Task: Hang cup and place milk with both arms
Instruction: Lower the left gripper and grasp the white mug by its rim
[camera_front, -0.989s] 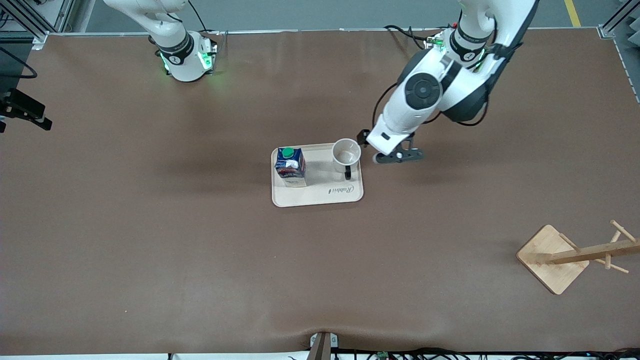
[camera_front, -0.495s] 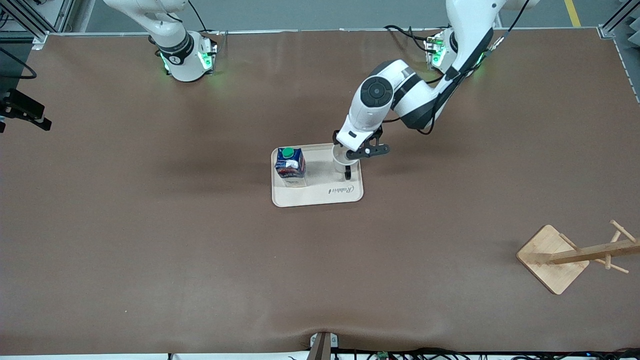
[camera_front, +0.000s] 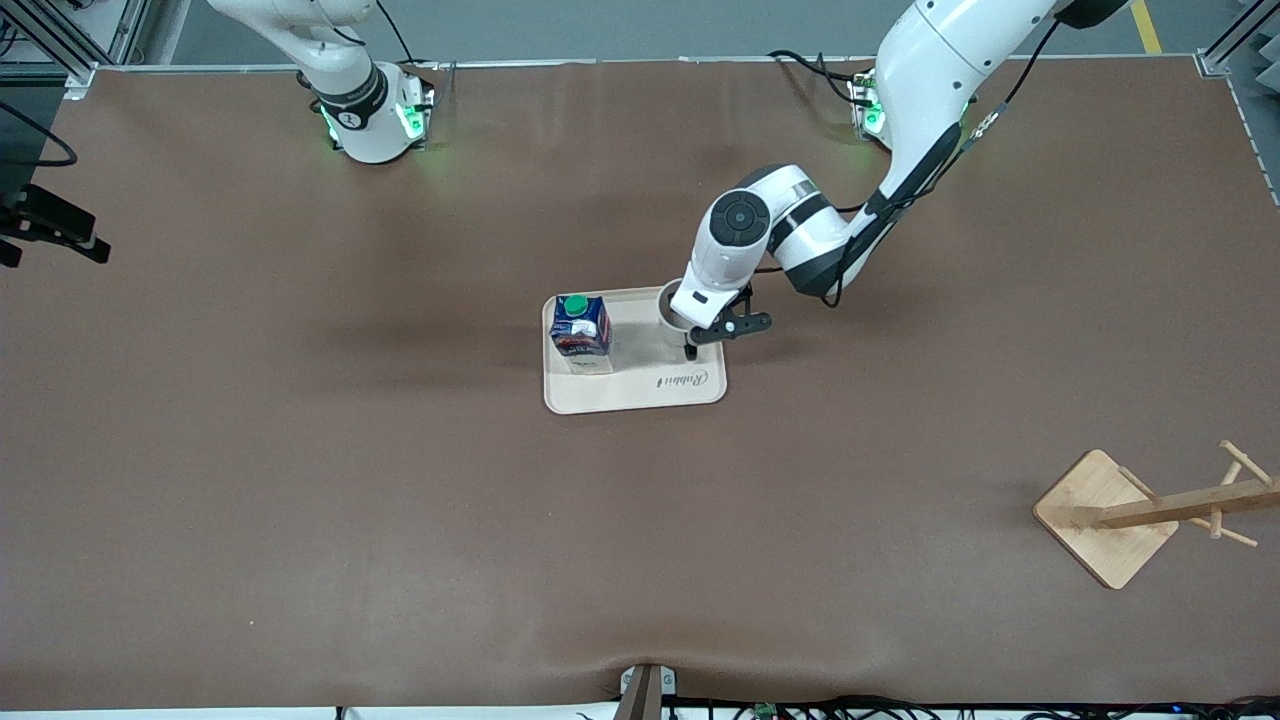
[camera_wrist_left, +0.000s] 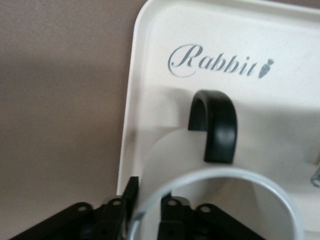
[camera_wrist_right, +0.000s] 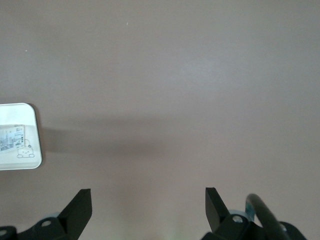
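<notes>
A cream tray (camera_front: 630, 395) with rounded corners lies flat near the middle of the brown table (camera_front: 300, 500); the word "Rabbit" with a small carrot mark is printed along its edge nearer the front camera. A wooden rack (camera_front: 1150, 512), a square base with a pegged post, stands well apart from the tray, toward the left arm's end of the table and nearer the front camera. A little drawn figure is printed at one corner of the tray.

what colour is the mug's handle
Black, on a white mug; the handle shows best in the left wrist view.
</notes>
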